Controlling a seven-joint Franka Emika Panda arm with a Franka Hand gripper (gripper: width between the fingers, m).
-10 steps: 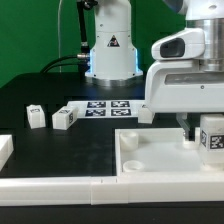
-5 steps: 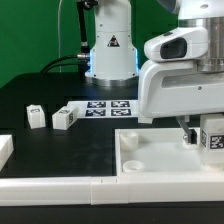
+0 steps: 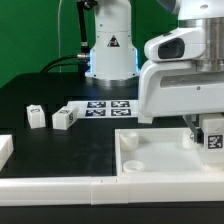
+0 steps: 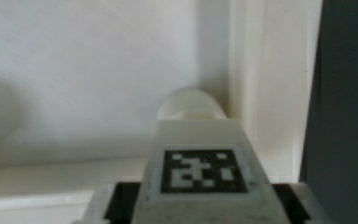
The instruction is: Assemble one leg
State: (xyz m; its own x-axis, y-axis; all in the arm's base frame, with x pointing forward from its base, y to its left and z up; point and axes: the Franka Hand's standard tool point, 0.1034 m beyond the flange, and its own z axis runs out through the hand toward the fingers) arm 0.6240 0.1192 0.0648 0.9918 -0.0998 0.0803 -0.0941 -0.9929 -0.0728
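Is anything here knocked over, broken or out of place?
Nothing stands out. Three small white tagged plastic blocks sit on the black table, and the gripper holds a fourth block over the large flat white panel.

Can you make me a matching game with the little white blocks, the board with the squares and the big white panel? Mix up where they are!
Things
1. Single small white plastic leg block
2. Pair of small white plastic leg blocks
3. Thin flat white marker board
4. Large flat white square panel

Places
A. Flat on the black table, middle of the exterior view
B. Held between the fingers, over the panel
C. At the front, with round corner recesses
D. On the table at the exterior view's left, untouched

Pairs: 1-B, 2-D, 3-A, 4-C
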